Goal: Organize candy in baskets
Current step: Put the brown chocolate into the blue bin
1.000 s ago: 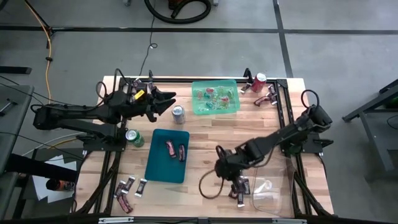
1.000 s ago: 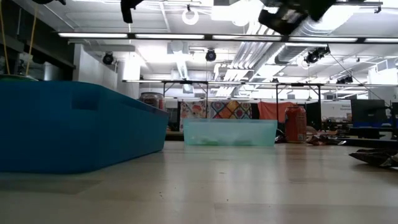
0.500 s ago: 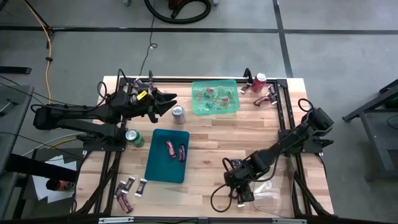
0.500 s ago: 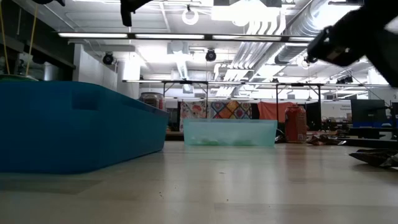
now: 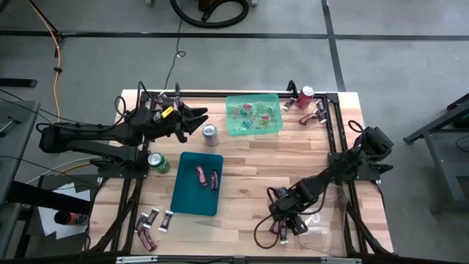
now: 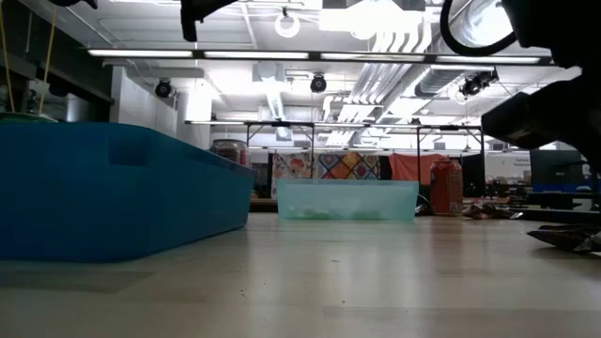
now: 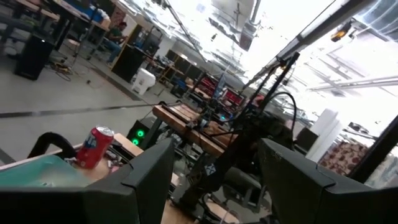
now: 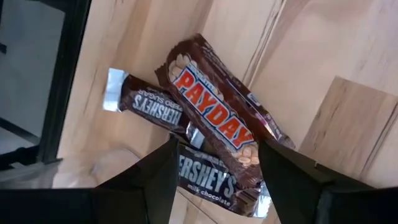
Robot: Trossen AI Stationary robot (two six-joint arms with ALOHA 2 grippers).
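The right gripper [image 5: 287, 224] hangs low over the pale wooden plank table [image 5: 278, 158], its two dark fingers apart with nothing between them. Directly beneath and ahead of those fingers lies a small heap of candy: a glossy brown PayDay bar with crimped ends [image 8: 217, 127] resting slantwise across a dark brown Hershey's mini bar with a silver foil end [image 8: 146, 107] and a second Hershey's milk chocolate bar [image 8: 208, 176], all touching. Just beside the gripper, toward the table's near right corner, sits the clear shallow plastic bin [image 5: 322, 233], thin-walled and nearly invisible. Well away on its other side stands the dark teal rectangular plastic bin [image 5: 196, 183] holding two pinkish-red wrapped bars [image 5: 206, 177]; farther off is the light green translucent bin [image 5: 253, 114], with small green and red wrapped pieces inside. The left gripper [image 5: 201, 117] waits above the table, fingers spread and empty, just beside a silver soda can [image 5: 210, 133].
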